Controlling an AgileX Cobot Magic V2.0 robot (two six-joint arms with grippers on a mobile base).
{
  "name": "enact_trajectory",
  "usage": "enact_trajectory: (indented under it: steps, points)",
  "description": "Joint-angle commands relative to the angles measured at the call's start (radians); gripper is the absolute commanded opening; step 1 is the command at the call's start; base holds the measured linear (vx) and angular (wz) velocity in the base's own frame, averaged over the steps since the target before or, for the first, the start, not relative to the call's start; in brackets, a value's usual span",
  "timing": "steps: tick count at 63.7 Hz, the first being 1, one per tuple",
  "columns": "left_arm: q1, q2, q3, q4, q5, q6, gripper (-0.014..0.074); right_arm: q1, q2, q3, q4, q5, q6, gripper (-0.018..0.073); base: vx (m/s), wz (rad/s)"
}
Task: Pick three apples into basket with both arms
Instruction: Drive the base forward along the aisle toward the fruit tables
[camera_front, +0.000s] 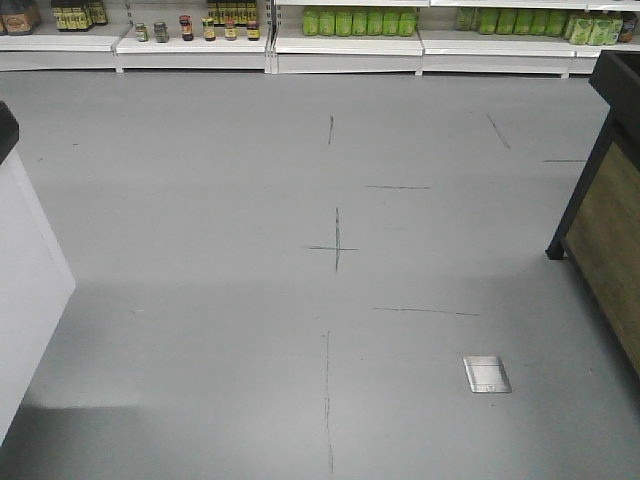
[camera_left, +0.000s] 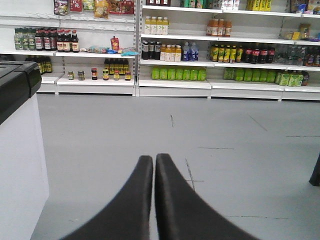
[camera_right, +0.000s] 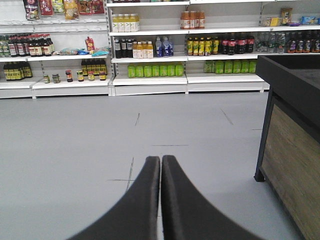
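Forwards, left gripper (camera_left: 153, 158), right gripper (camera_right: 160, 159) (both closed)

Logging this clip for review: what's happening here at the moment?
Nothing is being handled. The left claw and right claw are both shut and empty, pointing across a grey floor toward shop shelves of bottles. No apples or basket show in any view; a wood-sided stand sits at the right.

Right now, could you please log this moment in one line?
left hand: shut, empty | right hand: shut, empty | apples, basket: unseen | ahead: floor, shelves
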Motion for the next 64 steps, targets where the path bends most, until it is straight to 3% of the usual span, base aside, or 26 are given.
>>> enact_trajectory:
  steps: [1, 64]
  points:
    - [-0.003, -0.016, 0.005, -0.006, -0.079, -0.002, -0.0006, -0.005, -0.014, 0.012, 0.0, -0.078, -0.001, -0.0008, 0.17, -0.01]
    - [-0.003, -0.016, 0.005, -0.006, -0.079, -0.002, -0.0006, -0.005, -0.014, 0.012, 0.0, -0.078, -0.001, -0.0008, 0.1, -0.02]
